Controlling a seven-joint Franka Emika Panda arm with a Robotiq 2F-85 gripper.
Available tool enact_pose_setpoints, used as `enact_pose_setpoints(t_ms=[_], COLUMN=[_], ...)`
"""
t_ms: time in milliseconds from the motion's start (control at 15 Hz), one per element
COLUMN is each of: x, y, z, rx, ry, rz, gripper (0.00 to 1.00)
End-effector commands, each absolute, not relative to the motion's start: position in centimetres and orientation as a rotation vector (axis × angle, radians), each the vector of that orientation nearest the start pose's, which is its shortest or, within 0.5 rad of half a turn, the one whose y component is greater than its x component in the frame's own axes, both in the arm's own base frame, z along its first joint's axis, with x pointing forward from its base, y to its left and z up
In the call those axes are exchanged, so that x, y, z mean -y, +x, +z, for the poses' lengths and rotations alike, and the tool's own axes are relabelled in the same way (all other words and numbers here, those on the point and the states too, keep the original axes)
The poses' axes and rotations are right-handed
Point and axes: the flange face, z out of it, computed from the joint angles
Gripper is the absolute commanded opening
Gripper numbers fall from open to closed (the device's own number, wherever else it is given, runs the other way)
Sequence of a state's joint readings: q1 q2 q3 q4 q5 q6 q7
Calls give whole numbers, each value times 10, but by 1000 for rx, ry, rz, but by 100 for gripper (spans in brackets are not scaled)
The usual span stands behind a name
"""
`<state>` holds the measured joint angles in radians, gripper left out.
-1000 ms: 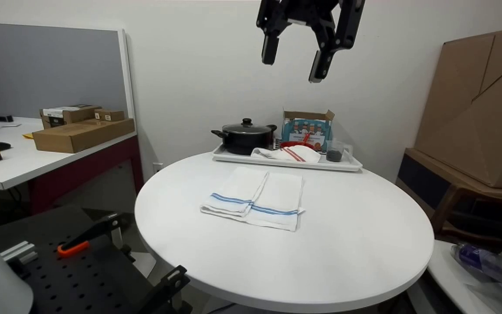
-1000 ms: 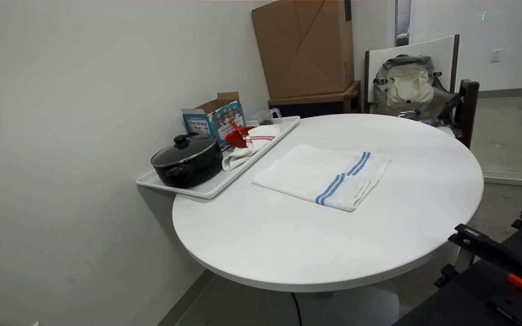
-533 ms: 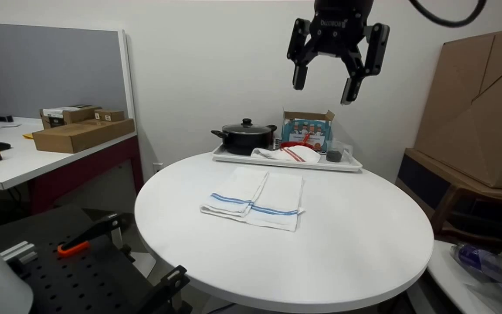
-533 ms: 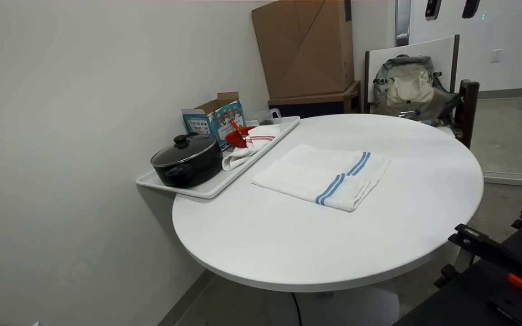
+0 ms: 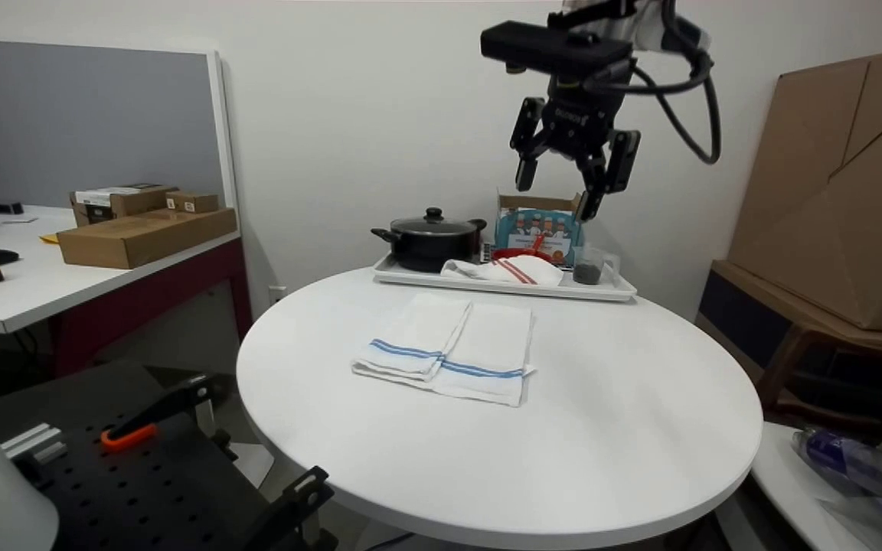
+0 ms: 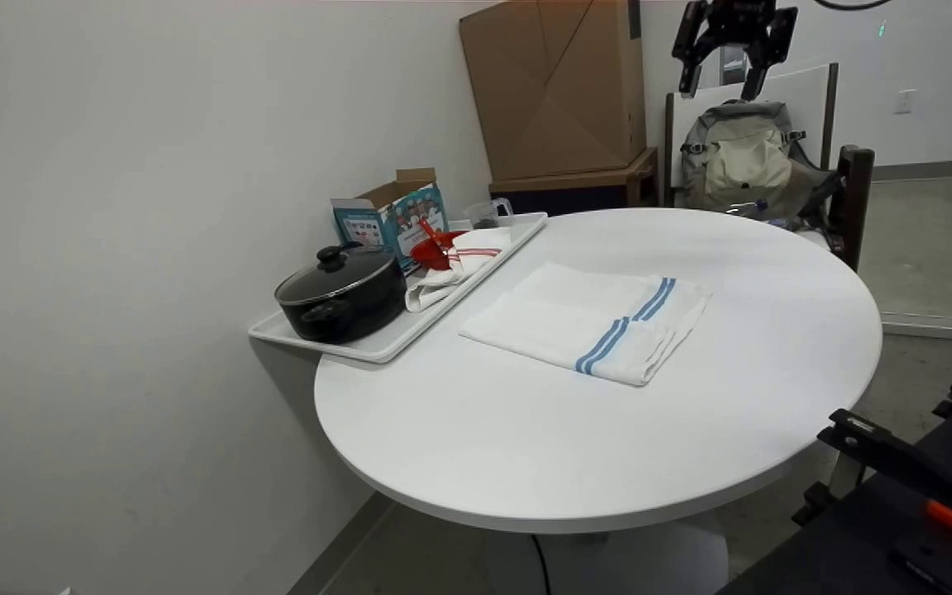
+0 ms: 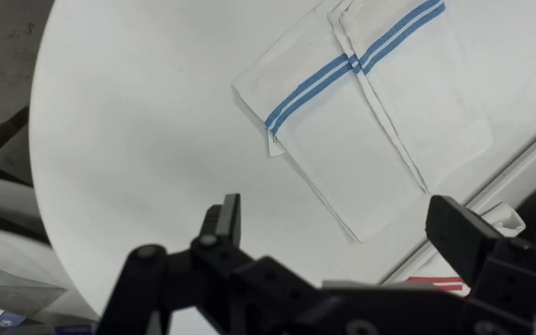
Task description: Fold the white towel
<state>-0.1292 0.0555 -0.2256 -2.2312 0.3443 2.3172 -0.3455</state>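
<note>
Towel [image 5: 452,344] lengthwise toward tray [image 5: 602,293] (stripes [image 5: 481,370] away)

The white towel [image 7: 365,130] lies folded on the table [image 7: 133,116] toward two o'clock, its blue stripes running from eight to two, a layered edge from eleven to five. The tool [image 7: 335,207] shows at six, its jaws spread wide. A white tray [image 7: 524,166] lies toward four, bearing a red-striped cloth [image 7: 435,280] partly hidden by the tool.
</note>
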Motion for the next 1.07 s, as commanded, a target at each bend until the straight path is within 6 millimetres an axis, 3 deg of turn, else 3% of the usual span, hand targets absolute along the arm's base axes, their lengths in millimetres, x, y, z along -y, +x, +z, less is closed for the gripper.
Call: enact_pose_setpoints(t_ms=[0,600,1000], x=[184,177,171], y=[534,567,565], z=[314,220,169], rx=[-369,-343,-328], ry=[-2867,-2912,-2929], rz=[-136,-11,95], gripper=[100,100,100])
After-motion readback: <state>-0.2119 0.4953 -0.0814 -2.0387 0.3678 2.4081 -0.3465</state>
